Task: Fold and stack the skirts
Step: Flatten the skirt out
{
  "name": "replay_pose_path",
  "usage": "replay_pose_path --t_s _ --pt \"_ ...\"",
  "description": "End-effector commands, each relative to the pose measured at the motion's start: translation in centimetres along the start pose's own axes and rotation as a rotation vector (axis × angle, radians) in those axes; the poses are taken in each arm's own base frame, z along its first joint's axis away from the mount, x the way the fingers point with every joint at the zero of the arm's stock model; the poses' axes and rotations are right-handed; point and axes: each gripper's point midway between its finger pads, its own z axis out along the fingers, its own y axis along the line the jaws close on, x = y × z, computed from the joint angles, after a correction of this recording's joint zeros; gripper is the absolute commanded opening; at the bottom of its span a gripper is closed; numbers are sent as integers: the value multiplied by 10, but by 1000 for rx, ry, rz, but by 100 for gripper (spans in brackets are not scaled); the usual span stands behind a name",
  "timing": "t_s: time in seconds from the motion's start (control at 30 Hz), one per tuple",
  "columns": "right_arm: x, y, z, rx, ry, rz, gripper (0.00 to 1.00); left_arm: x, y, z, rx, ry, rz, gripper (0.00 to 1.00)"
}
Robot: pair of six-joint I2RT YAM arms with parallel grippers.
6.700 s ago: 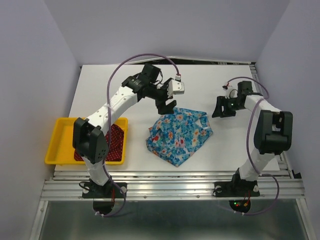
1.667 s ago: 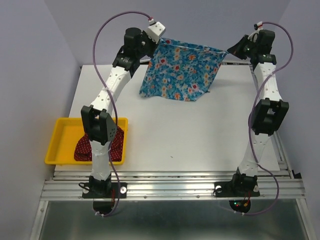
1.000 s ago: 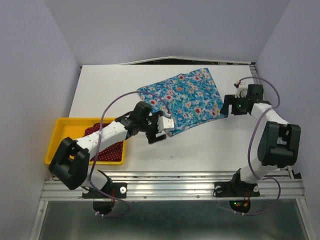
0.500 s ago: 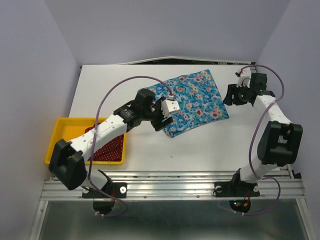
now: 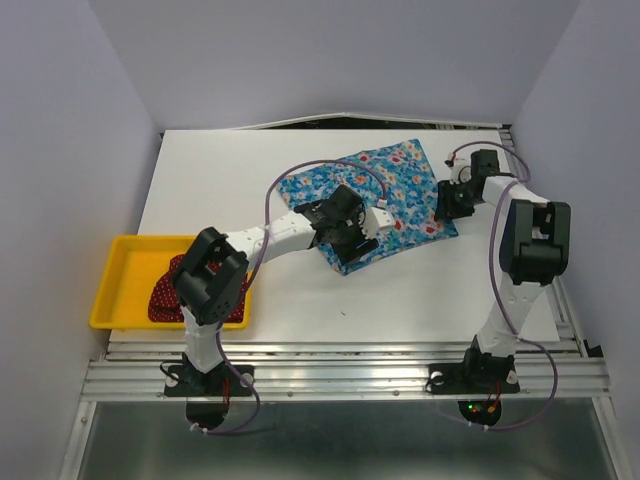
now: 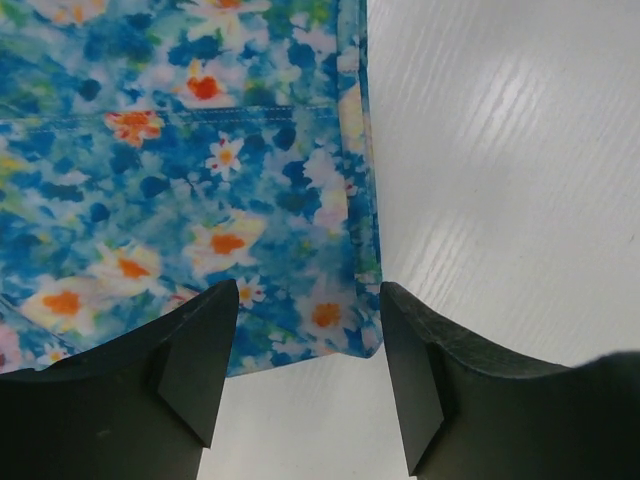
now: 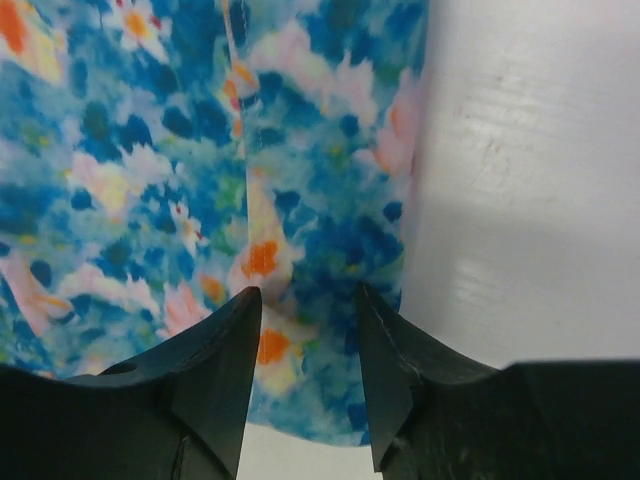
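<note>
The bright blue flowered cloth skirt (image 5: 400, 188) lies flat on the white bench (image 5: 220, 170), right of the yellow plastic tray (image 5: 125, 260). The dark red dotted cloth skirt (image 5: 162, 300) lies inside the tray. The left jaws stand apart over a blue corner; the right jaws stand apart over the edge farthest from the tray.

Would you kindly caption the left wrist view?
Left jaws open over a corner of the blue floral skirt on the white table.

A yellow tray (image 5: 122, 268) sits at the near-left of the white table (image 5: 215, 175).
</note>
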Motion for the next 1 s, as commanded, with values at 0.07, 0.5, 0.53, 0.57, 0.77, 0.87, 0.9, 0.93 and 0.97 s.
replay_pose_path --t_s 0.07,0.5,0.53,0.57,0.77,0.87,0.9,0.93,0.97 --pt "30 -7 1 33 89 -15 48 26 -9 -11 -56 104 -5 73" --pt "75 9 -19 -2 173 -24 47 76 22 -27 -331 293 -69 5" --pt "84 12 -21 -9 195 -23 47 80 24 -34 -362 305 -62 0" --pt "88 14 -23 -15 203 -23 47 82 31 -43 -418 316 -44 0" --pt "113 20 -39 -11 249 -32 43 115 -16 -56 -371 425 162 0" --pt "117 18 -45 9 257 -42 43 144 -57 -45 -255 507 278 0" --pt "119 19 -47 8 266 -47 43 149 -65 -45 -218 514 288 2" --pt "119 20 -49 2 268 -53 43 146 -71 -44 -196 500 283 17" --pt "117 23 -53 -8 265 -58 43 143 -77 -46 -167 481 272 32"
